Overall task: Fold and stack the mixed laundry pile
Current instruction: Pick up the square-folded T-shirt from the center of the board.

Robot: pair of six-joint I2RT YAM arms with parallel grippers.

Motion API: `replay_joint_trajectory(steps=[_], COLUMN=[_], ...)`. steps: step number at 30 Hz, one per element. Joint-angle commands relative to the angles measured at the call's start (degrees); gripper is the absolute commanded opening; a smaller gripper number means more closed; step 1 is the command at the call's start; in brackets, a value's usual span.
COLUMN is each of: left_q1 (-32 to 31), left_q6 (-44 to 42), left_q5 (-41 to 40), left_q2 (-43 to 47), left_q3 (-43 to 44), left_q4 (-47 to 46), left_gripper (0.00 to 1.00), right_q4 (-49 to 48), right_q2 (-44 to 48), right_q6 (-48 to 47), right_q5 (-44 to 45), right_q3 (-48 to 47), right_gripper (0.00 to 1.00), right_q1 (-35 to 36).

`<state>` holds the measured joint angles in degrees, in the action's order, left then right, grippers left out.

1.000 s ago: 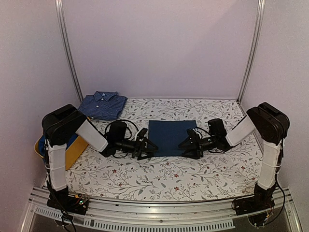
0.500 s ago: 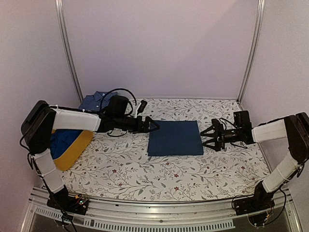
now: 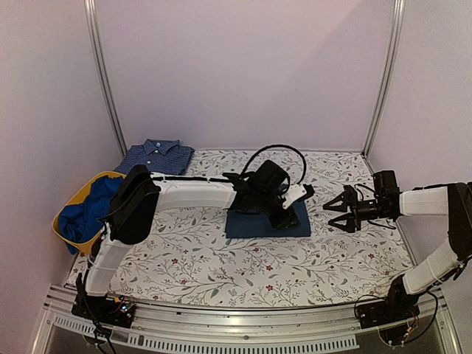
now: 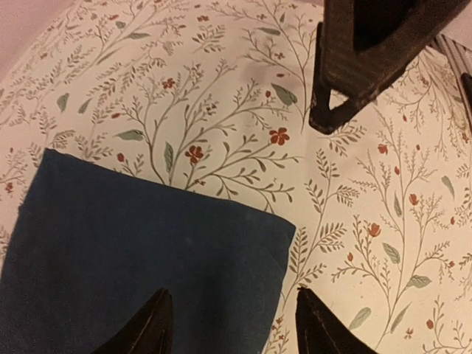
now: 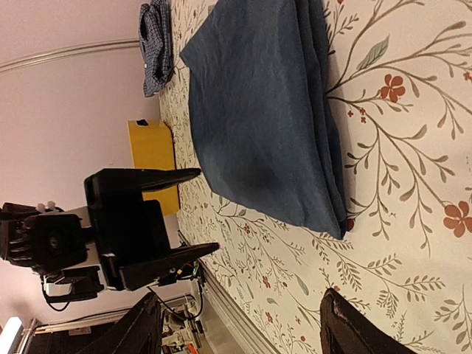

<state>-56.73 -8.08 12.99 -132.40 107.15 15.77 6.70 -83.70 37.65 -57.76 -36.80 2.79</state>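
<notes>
While poised over a corner of navy cloth (image 4: 147, 243), spread open at left gripper (image 4: 232, 299); gaping wide at right gripper (image 5: 242, 299), 3 o'clock of cloth; folded shirt (image 3: 157, 157) at 10 o'clock.

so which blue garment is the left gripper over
The folded dark navy piece mid-table; the checked shirt lies back left, the bright blue one in the yellow tub.

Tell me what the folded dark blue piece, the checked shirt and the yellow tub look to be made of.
The folded dark blue piece looks like soft woven cloth, matte, possibly cotton: faint weave lines and limp layered fold edges show. The checked shirt looks like thin woven fabric with a fine check and a collar; the fibre is unclear. The yellow tub seems to be rigid plastic: smooth, uniform colour, and it holds its shape.
</notes>
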Motion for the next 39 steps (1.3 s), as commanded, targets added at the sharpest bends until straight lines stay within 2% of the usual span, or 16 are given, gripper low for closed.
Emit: replay_joint_trajectory(steps=[1, 4, 10, 13, 17, 21, 27, 31, 39], left_q1=[-3.03, -3.64, -3.74, -3.76, -3.50, -2.11, -1.77, -1.74, -1.83], left_q6=[-7.81, -8.08, -8.04, -7.27, -4.80, 0.25, 1.57, 1.00, 0.74], left_q5=[-3.28, -5.58, -4.14, -2.82, 1.45, 6.77, 9.38, 10.70, 13.13], left_q2=[-4.83, -8.22, -12.62, -11.57, -6.96, -4.20, -0.82, 0.70, 3.83], left_q3=[4.14, 5.85, 6.82, 5.50, 2.63, 2.38, -1.35, -3.23, -7.86], left_q4=[4.92, 4.17, 4.07, 3.78, -0.22, -3.00, -5.34, -5.50, -7.53], left_gripper=[0.51, 0.44, 0.33, 0.16, 0.00, 0.00, 0.00, 0.00, 0.00], right_q4=[1.91, 1.64, 1.78, 1.89, -2.81, -8.93, -20.05, -25.82, -34.43], right_q2=[1.30, 1.23, -0.16, -1.17, -3.25, -6.07, -11.49, -16.42, -28.33], right_q6=[-1.37, -1.38, -2.07, -2.31, 0.70, 6.01, 14.55, 19.26, 25.71], right_q5=[0.72, 0.63, 0.89, 1.71, 2.38, 2.97, 2.62, 2.43, 1.76], right_q3=[1.73, 2.33, 3.13, 3.28, 4.64, 5.53, 4.63, 2.24, -4.06], right_gripper=[0.72, 0.72, 0.72, 0.74, 0.83, 0.95, 0.99, 0.94, 0.73], right_q1=[-0.37, -0.41, -0.39, -0.46, 0.34, 3.54, 7.23, 8.72, 10.33])
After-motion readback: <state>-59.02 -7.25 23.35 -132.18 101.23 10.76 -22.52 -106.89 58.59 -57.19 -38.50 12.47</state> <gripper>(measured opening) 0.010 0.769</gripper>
